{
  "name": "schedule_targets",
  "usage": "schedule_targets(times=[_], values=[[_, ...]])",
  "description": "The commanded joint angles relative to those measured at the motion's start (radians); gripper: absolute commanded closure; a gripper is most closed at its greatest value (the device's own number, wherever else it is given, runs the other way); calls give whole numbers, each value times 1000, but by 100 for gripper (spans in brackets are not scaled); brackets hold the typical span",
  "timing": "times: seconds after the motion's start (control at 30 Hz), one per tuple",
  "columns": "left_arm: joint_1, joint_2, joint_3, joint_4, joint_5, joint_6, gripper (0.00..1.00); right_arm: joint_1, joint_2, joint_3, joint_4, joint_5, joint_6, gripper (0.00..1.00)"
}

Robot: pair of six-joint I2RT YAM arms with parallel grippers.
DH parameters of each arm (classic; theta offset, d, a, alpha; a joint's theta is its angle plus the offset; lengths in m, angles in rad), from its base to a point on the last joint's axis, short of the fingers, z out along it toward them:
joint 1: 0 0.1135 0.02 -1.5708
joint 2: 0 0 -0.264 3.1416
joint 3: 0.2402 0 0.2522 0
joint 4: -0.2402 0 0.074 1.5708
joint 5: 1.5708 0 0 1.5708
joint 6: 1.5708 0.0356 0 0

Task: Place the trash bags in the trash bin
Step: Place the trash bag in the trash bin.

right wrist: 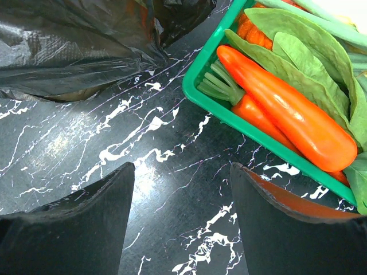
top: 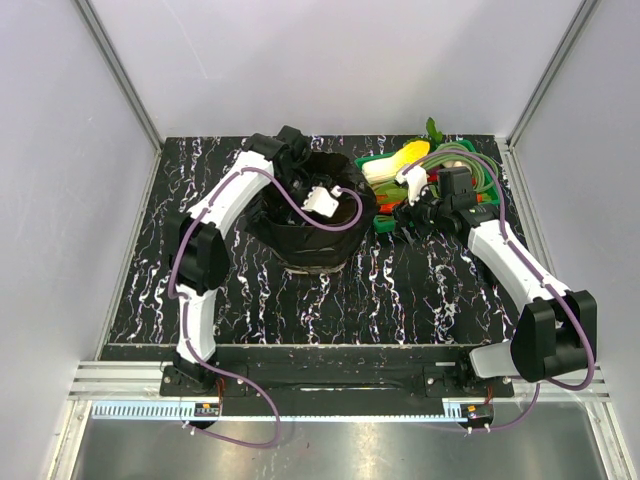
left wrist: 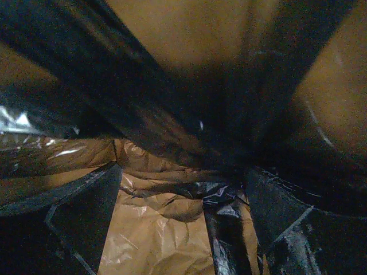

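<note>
A glossy black trash bag (top: 300, 240) is draped over and into the trash bin, covering its outside in the top view. My left arm reaches down into the bin's mouth. In the left wrist view the bin's beige inner wall (left wrist: 172, 28) shows between black folds of the trash bag (left wrist: 223, 195). My left gripper (left wrist: 183, 169) is open deep inside, with crinkled plastic below its fingers (left wrist: 63, 229) and nothing pinched. My right gripper (right wrist: 182, 166) is open over bare table to the right of the bin, empty, and the bag's edge (right wrist: 69, 51) lies ahead to its left.
A green vegetable tray (right wrist: 212, 100) holding orange carrots (right wrist: 287, 112) and green leaves sits just ahead-right of my right gripper (top: 408, 213), at the table's back right (top: 375, 165). The table is black marble with white veins (top: 400, 290). Grey walls enclose the back and sides.
</note>
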Motion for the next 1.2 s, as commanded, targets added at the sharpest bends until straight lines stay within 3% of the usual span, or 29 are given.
schedule_targets(times=[0.0,0.7,1.17], values=[[2,25,11,51,48,8,8,4,3,2,24,11,-14,27],[1,17,-188,190,103,-52,7,4,11,-4,22,19,-22,27],[-24,-83,-339,367,-24,-138,6,4,17,-2,24,14,-22,27]])
